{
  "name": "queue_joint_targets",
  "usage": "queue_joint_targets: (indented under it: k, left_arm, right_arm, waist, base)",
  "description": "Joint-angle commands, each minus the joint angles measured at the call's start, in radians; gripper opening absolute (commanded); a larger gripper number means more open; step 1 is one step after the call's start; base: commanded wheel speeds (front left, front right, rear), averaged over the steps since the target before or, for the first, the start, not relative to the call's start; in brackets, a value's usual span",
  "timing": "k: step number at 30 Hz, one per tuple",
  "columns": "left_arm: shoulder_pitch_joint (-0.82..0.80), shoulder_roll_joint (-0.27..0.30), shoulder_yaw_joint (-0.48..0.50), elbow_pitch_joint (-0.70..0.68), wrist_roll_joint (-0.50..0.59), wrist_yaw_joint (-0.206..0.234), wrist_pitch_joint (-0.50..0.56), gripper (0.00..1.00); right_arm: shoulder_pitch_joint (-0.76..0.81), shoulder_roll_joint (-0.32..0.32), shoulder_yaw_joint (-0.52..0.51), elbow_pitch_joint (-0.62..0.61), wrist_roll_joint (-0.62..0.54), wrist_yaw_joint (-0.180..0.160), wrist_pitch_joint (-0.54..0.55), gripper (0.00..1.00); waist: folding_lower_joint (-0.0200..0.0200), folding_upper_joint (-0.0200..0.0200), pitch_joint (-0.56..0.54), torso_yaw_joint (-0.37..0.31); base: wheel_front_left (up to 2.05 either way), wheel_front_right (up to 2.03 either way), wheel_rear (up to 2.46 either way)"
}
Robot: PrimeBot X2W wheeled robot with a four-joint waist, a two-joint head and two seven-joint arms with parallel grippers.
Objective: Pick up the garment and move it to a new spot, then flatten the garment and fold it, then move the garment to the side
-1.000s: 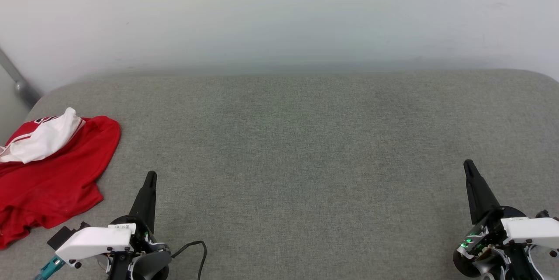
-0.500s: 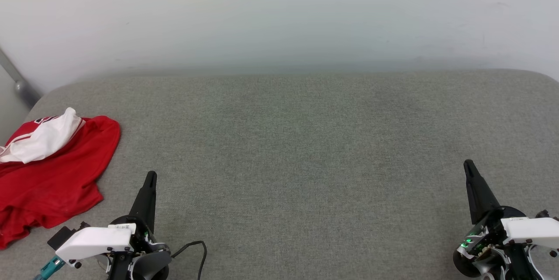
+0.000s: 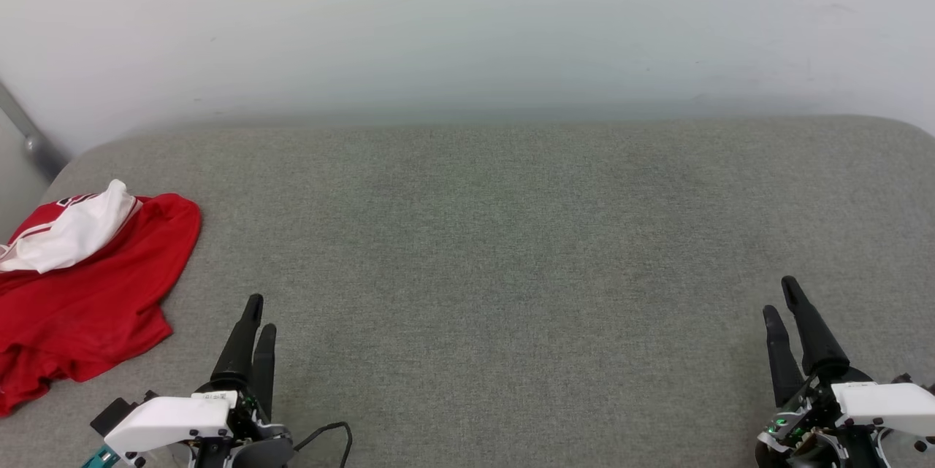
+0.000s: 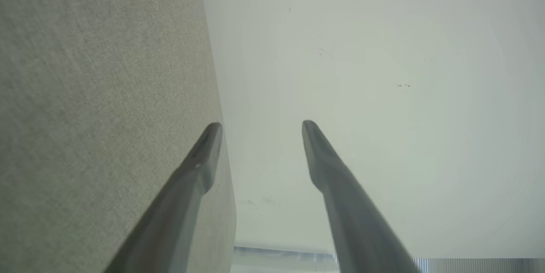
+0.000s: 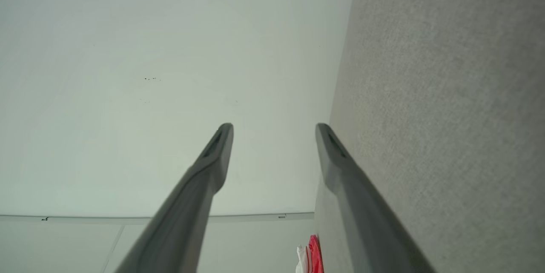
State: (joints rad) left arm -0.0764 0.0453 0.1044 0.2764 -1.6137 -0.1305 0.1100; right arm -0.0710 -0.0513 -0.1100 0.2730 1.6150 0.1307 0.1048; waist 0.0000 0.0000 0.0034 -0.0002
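Observation:
The garment (image 3: 80,285) lies crumpled at the left edge of the grey cushioned surface (image 3: 497,249), red with a white sleeve folded on top. A sliver of the garment (image 5: 313,258) shows at the bottom of the right wrist view. My left gripper (image 3: 259,316) hovers at the lower left, just right of the jersey and apart from it, open and empty. Its fingers (image 4: 204,158) stand well apart in the left wrist view. My right gripper (image 3: 780,296) sits at the lower right, far from the jersey, open with nothing between its fingers (image 5: 328,149).
A pale wall (image 3: 467,22) rises behind the grey surface. A grey metal bar (image 3: 29,136) slants at the far left by the surface's corner. A black cable (image 3: 329,433) loops beside my left wrist.
Both grippers have opened, so two fingers of each now show apart. The garment has not moved.

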Motion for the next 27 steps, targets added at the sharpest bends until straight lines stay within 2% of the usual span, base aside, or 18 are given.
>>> queue_joint_targets:
  k: [1, 9, 14, 27]
  left_arm:
    - [-0.023, 0.002, -0.015, -0.025, 0.000, 0.000, -0.012, 1.00]
    - [-0.026, 0.006, -0.063, -0.059, 0.017, 0.000, -0.052, 1.00]
    - [-0.027, 0.015, -0.096, -0.078, 0.059, 0.000, -0.080, 1.00]
    - [-0.027, 0.014, -0.134, -0.111, 0.223, 0.000, -0.134, 1.00]
  right_arm:
    - [-0.016, -0.001, 0.008, -0.027, -0.009, 0.000, -0.014, 1.00]
    - [-0.006, 0.000, 0.031, -0.057, -0.021, 0.000, -0.053, 1.00]
    - [0.000, 0.000, 0.036, -0.073, -0.071, 0.000, -0.076, 1.00]
    - [0.011, 0.000, 0.041, -0.130, -0.342, 0.000, -0.130, 1.00]
  waist:
    - [0.0000, 0.0000, 0.001, 0.000]
    - [0.0000, 0.0000, 0.001, 0.002]
    - [0.0000, 0.0000, 0.001, 0.003]
    - [0.0000, 0.0000, 0.001, 0.008]
  base:
    - [0.00, 0.00, 0.00]
    - [0.00, 0.00, 0.00]
    - [0.00, 0.00, 0.00]
    - [0.00, 0.00, 0.00]
